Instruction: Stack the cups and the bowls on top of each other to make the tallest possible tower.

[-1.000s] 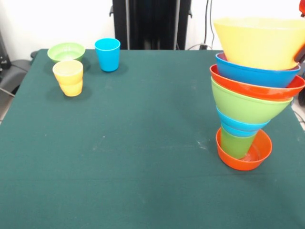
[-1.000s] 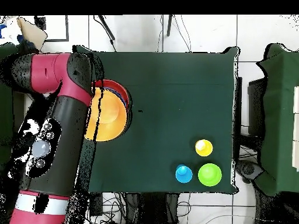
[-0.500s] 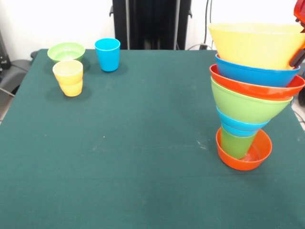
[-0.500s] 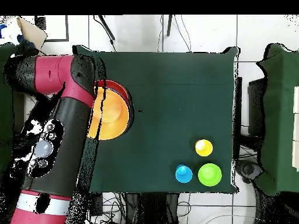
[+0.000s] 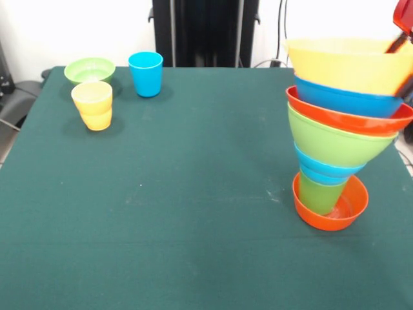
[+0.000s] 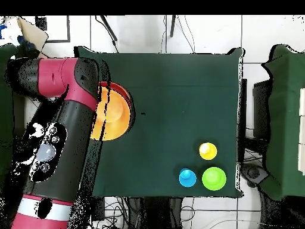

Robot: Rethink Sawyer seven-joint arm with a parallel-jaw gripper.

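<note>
Tower (image 5: 342, 129) at the right side of the green tabletop (image 5: 193, 194) in the front view: red-orange bowl (image 5: 330, 205) at the bottom, then green cup (image 5: 321, 194), small blue bowl (image 5: 326, 169), green bowl (image 5: 335, 139), red-orange bowl (image 5: 348, 117), blue bowl (image 5: 348, 98) and wide yellow-orange bowl (image 5: 352, 63) on top, widening upward and leaning slightly. Seen from overhead as an orange disc (image 6: 113, 113) half covered by the red and black arm (image 6: 59, 131). Pincer (image 5: 403, 19) partly in view at the top right corner, its dark fingers on either side of the top bowl's wall; open or closed cannot tell. Well apart, at the far left corner: small green bowl (image 5: 90, 70), blue cup (image 5: 146, 73) and one yellow-orange cup (image 5: 93, 105), close together.
</note>
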